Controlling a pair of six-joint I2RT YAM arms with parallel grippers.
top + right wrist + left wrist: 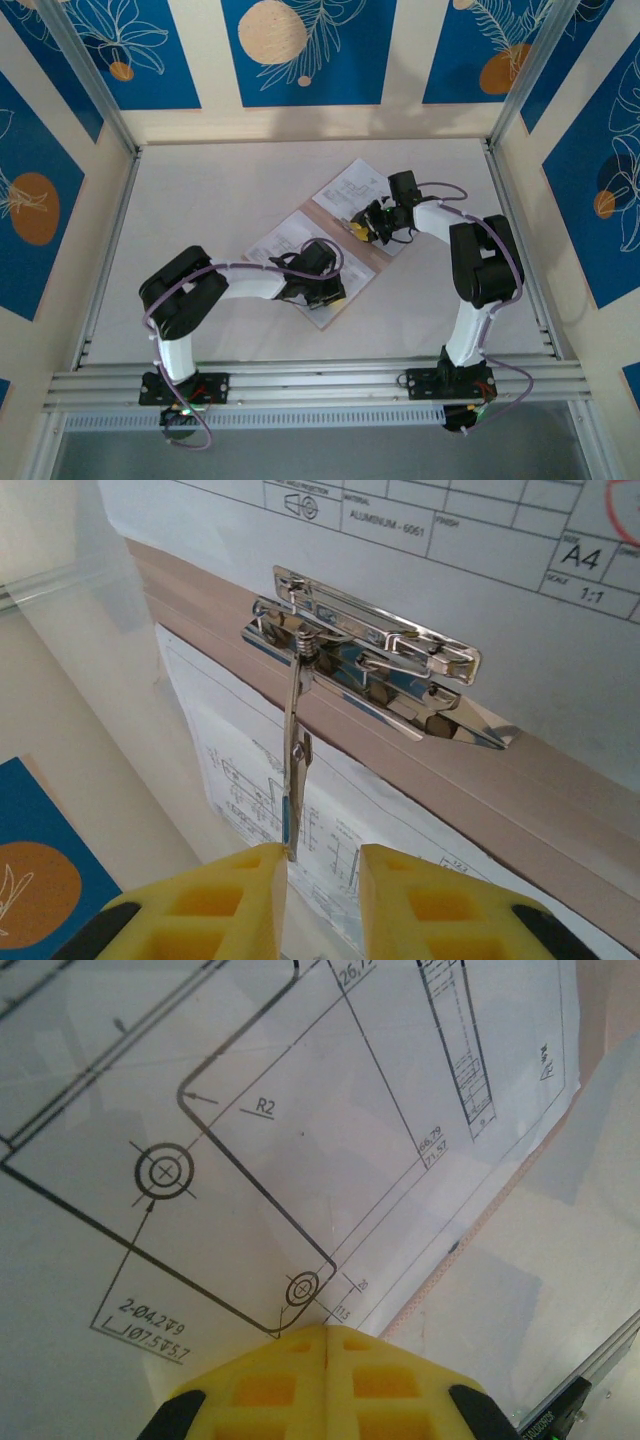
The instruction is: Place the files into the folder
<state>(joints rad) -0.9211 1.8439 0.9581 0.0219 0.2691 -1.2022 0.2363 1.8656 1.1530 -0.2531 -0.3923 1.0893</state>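
Tan card folder (pixel 374 263) lies open in the middle of the table (pixel 220 190), its spine running from 10 o'clock to 4 o'clock in the top view. A printed sheet (pixel 350 188) covers the half toward 1 o'clock, and another printed sheet (pixel 272 245) covers the half toward 7 o'clock. A shiny metal clip (pixel 370 665) sits on the spine between them, with its thin lever (pixel 295 750) standing raised.

The left arm bends with its elbow out at 9 o'clock and its forearm pointing toward 3 o'clock. The left gripper (pixel 322 290) is down over the near sheet's corner, with its yellow fingers pressed together. The right arm folds at its elbow near 3 o'clock and reaches toward 10 o'clock. The right gripper (pixel 362 230) sits at the spine with its fingers spread. The lever's tip is between them, against one finger.
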